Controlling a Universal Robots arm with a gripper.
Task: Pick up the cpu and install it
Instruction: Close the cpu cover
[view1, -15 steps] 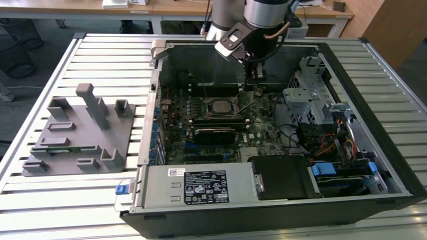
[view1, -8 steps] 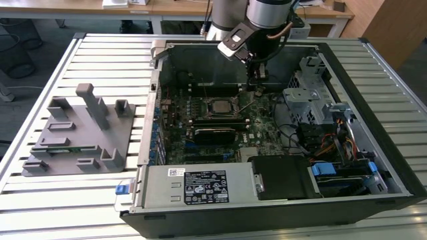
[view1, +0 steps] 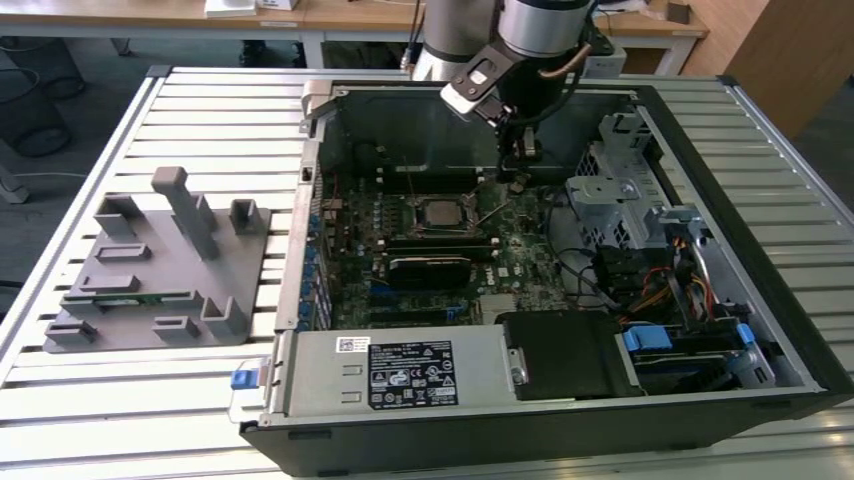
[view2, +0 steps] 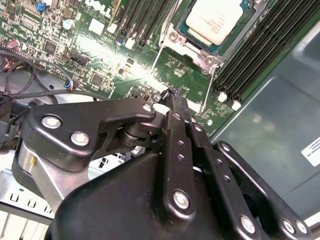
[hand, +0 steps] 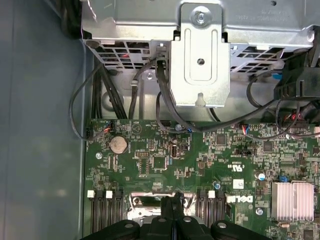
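The cpu (view1: 438, 212), a small square chip with a pale silvery top, lies in the motherboard socket inside the open computer case (view1: 694, 150). The second wrist view also shows the cpu (view2: 215, 17), framed by the metal socket bracket. My gripper (view1: 518, 178) hangs over the board, toward the exterior view's right of the socket and a little apart from it. Its black fingers are shut, with nothing visible between them, in both wrist views (view2: 173, 95) (hand: 173, 201). A thin wire socket lever (view2: 209, 92) runs beside the socket, close to the fingertips.
A grey plastic tray (view1: 147, 270) holding a green memory stick (view1: 127, 297) sits outside the case on the slatted table. Inside the case are a metal drive cage (view1: 607, 195), cables (hand: 165, 85), a silver heatsink (hand: 292, 200) and a power supply (view1: 387, 372).
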